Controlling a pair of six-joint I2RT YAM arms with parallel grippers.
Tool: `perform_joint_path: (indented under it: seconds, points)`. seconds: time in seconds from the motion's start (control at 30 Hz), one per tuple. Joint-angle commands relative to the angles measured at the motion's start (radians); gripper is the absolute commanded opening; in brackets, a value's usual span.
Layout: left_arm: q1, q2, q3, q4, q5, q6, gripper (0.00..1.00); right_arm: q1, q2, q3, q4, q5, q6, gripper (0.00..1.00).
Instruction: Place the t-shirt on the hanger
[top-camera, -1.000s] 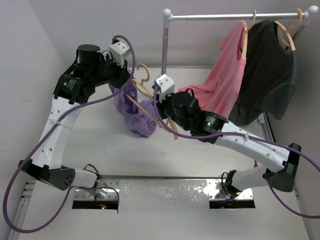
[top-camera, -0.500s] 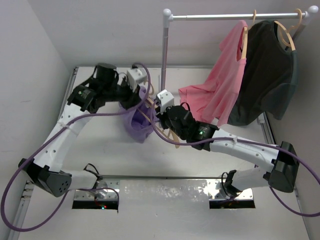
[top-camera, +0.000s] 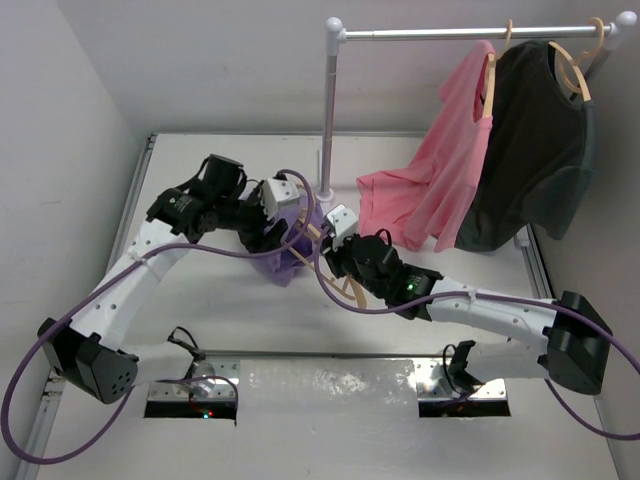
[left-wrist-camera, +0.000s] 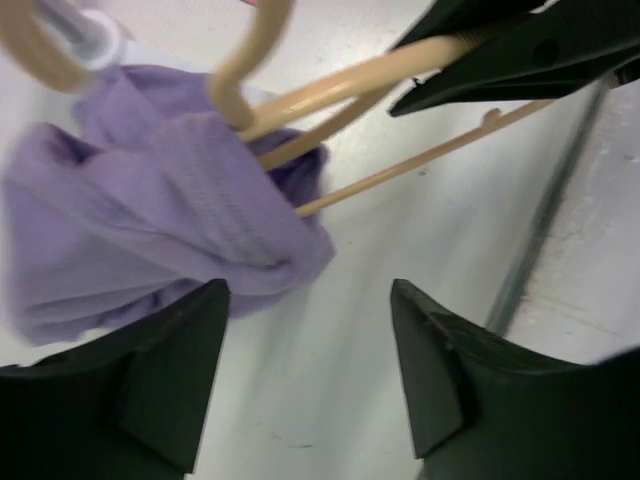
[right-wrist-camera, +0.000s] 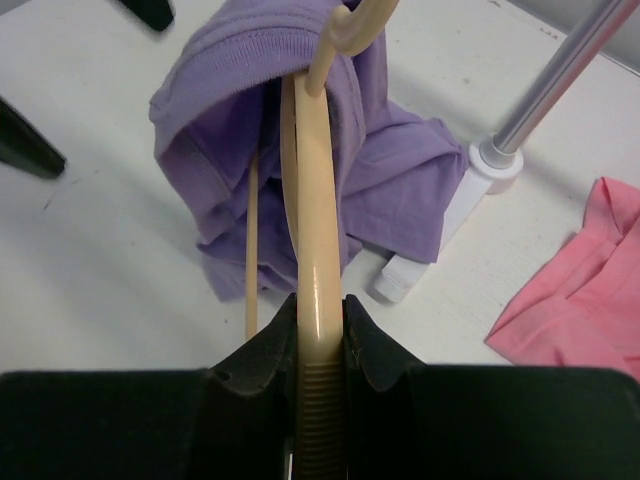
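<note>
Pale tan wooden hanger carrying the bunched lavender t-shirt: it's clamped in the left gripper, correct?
Not the left. The right gripper clamps the pale tan wooden hanger carrying the bunched lavender t-shirt, as the right wrist view shows. The left gripper stands open, holding nothing.

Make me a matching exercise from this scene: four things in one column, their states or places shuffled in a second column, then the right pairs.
Column one
1. lavender t-shirt
2. pink shirt
3. left hand
4. right hand

Column two
A. shut on the hanger
B. open, holding nothing
C. hangs from the rail
D. bunched around the hanger's neck, low over the table

Pairs: 1-D, 2-C, 3-B, 4-A
</note>
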Motion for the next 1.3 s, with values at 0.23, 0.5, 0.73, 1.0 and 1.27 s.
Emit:
perform_joint_path:
  seconds: [0.23, 0.5, 0.73, 1.0, 1.27]
  points:
    - [0.241, -0.022, 0.104, 0.144, -0.051, 0.364, 0.63, -0.005, -0.022, -0.051, 0.218, -0.048, -0.033, 0.00]
    - [0.219, 0.042, 0.050, 0.041, 0.433, 0.897, 0.80, -0.005, -0.030, -0.037, 0.194, -0.123, -0.051, 0.00]
    - [0.167, 0.151, 0.101, -0.224, 0.316, 1.149, 0.78, -0.005, -0.054, -0.048, 0.192, -0.126, -0.064, 0.00]
    - [0.130, 0.198, 0.070, -0.037, 0.266, 0.963, 0.51, -0.005, -0.054, -0.017, 0.163, -0.170, -0.096, 0.00]
    - [0.055, 0.234, 0.043, -0.074, 0.140, 0.930, 0.24, -0.005, -0.070, -0.011, 0.162, -0.187, -0.140, 0.00]
